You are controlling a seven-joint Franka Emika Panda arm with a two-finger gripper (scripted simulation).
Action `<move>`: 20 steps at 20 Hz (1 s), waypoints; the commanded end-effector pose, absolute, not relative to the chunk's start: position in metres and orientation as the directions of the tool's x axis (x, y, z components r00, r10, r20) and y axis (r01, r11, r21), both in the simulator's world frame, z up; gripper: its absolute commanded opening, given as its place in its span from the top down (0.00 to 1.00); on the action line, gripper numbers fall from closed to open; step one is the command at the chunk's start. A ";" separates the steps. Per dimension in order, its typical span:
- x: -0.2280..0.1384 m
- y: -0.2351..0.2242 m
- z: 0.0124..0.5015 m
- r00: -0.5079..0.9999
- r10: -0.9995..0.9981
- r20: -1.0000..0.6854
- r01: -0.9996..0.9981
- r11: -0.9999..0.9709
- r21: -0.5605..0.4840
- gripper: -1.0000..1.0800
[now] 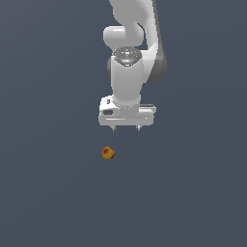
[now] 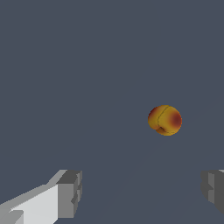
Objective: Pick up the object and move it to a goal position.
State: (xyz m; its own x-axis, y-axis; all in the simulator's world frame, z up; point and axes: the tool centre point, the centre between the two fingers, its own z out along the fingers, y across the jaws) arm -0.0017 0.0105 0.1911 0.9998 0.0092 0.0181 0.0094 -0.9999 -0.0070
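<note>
The object (image 1: 108, 153) is a small round ball, orange-yellow with red patches, lying on the flat grey floor. In the exterior view it sits below my white gripper (image 1: 126, 129) and a little toward that view's left. My gripper is open, its two short fingers spread wide with nothing between them. The wrist view shows the object (image 2: 165, 120) ahead of the fingers (image 2: 70, 194), apart from both, and my gripper (image 2: 142, 192) holds nothing.
A plain dark grey surface (image 1: 193, 193) fills both views. The white arm (image 1: 128, 43) rises above the gripper at the top of the exterior view.
</note>
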 end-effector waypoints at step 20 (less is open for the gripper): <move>0.000 0.008 0.201 1.000 0.012 0.023 0.012 -1.000 -0.001 0.04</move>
